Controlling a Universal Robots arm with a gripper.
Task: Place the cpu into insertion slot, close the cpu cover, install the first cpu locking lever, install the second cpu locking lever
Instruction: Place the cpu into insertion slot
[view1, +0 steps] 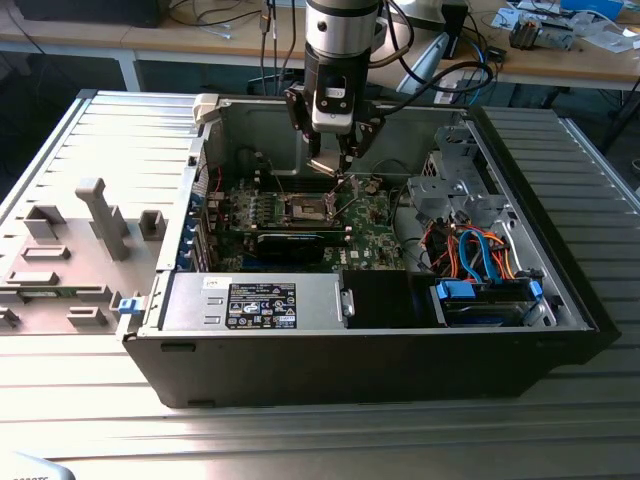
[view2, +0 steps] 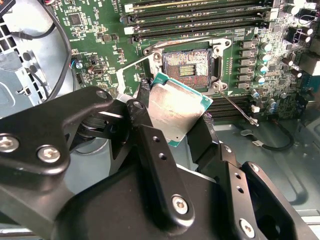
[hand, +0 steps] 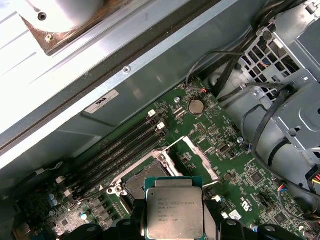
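In the exterior view my gripper (view1: 335, 165) hangs inside the open computer case, just above the green motherboard (view1: 375, 235). It is shut on the cpu (view2: 175, 107), a flat square chip with a silver top and green edge, held by two opposite sides between the black fingers (view2: 145, 125). The cpu (hand: 174, 210) hovers tilted beside and above the insertion slot (view2: 189, 64), whose contact field lies bare. The cpu cover (hand: 200, 159), a silver frame with a window, stands swung open next to the insertion slot (hand: 142, 180). A thin locking lever (view2: 237, 107) sticks out beside the socket.
Long memory slots (view2: 200, 22) run beside the socket. The case wall (hand: 150, 75) rises behind the board. A metal drive cage (view1: 450, 190) with orange and blue cables (view1: 475, 255) sits at the exterior view's right, a power supply (view1: 255, 300) in front, a grey fixture (view1: 70, 250) outside.
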